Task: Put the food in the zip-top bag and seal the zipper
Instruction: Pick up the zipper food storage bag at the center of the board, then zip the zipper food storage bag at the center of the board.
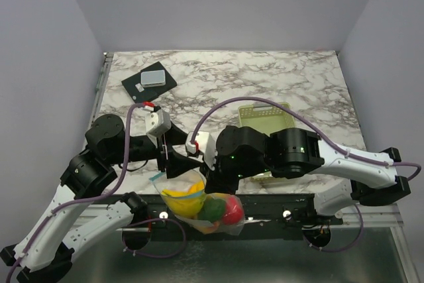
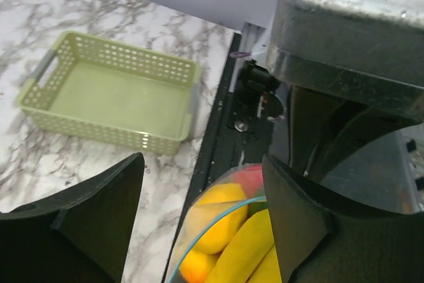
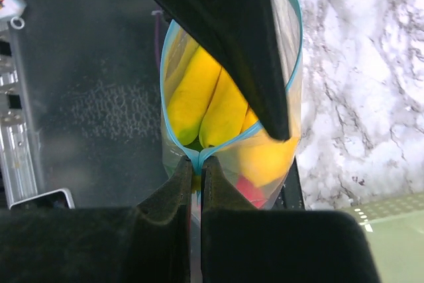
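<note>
Right wrist view: right tool [image 3: 197, 164] fully closed, its tips pinching the zipper [image 3: 163, 97] at one end of the mouth of the bag [image 3: 177, 44].
Bag position: at the near edge of the bench [image 1: 265, 77], reaching out over the dark rail [image 1: 265, 202] in front of it. Cannot tell whether it hangs or rests.
Bag mouth: standing open, the blue zipper forming a loop.
Food [image 3: 192, 97]: inside the bag. Two long yellow pieces lie side by side, with more yellow under them and a red piece [image 3: 248, 190] lower down, just beside the right tool.
Left tool [image 2: 201, 164]: spread wide, gripping nothing. The bag mouth sits below and between its two sides.
Left finger [image 3: 232, 31]: from the right wrist it lies across the open mouth, tip near the zipper's far run. Cannot tell whether it is inside the bag or just above it.
Left wrist view: yellow, orange and red show through the plastic, with the zipper curving over them.
Top view: both tools meet above the bag mouth. The bag bulges toward the arm bases, showing yellow, a green piece [image 1: 211, 210] and red.
Basket [image 2: 132, 64]: pale green mesh, on the bench beyond the right arm [image 1: 298, 154], apart from the bag.
Pad [image 1: 164, 86]: dark square at the far left of the bench, carrying a grey block [image 1: 153, 76], well apart from the bag.
</note>
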You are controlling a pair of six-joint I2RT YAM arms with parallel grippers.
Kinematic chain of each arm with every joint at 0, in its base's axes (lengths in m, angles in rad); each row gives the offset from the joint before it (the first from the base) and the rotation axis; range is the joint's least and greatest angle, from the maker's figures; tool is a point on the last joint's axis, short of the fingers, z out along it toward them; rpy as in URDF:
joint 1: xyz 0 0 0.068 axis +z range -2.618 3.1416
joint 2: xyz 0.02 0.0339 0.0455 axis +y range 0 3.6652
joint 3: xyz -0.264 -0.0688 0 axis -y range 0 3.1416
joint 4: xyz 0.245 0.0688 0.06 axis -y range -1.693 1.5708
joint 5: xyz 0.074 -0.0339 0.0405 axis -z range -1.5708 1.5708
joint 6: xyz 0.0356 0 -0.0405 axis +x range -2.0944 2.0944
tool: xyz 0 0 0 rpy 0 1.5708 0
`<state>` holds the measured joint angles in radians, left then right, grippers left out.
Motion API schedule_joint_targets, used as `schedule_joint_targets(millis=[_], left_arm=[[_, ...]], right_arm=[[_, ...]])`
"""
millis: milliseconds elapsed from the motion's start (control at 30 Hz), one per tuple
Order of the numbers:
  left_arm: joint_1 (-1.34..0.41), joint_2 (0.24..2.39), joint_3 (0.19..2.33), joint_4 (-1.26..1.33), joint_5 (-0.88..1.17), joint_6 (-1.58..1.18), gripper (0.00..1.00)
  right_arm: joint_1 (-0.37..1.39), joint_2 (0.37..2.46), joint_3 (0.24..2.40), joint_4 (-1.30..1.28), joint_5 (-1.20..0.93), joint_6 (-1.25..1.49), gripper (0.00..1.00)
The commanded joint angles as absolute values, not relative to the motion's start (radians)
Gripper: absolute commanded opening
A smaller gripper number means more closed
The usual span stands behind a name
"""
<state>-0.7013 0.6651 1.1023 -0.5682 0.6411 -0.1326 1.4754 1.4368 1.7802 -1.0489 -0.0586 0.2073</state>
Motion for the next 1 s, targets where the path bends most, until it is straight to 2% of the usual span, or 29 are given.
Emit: schedule_joint_targets(millis=[0, 367, 967], left_arm=[[-0.699, 0.659, 1.076, -0.503, 0.911, -0.128, 0.74], [-0.718, 0.622, 1.037, -0.447, 1.085, -0.175, 0.75], [-0.803, 0.611, 0.981, -0.418, 1.042, -0.205, 0.75]], right_arm=[[1.492, 1.454, 1.846, -1.047, -0.168, 0.148, 0.01], [1.494, 1.494, 1.947, -1.084, -0.159, 0.118, 0.01], [1.494, 1.537, 2.066, -1.158, -0.108, 0.114, 0.01]])
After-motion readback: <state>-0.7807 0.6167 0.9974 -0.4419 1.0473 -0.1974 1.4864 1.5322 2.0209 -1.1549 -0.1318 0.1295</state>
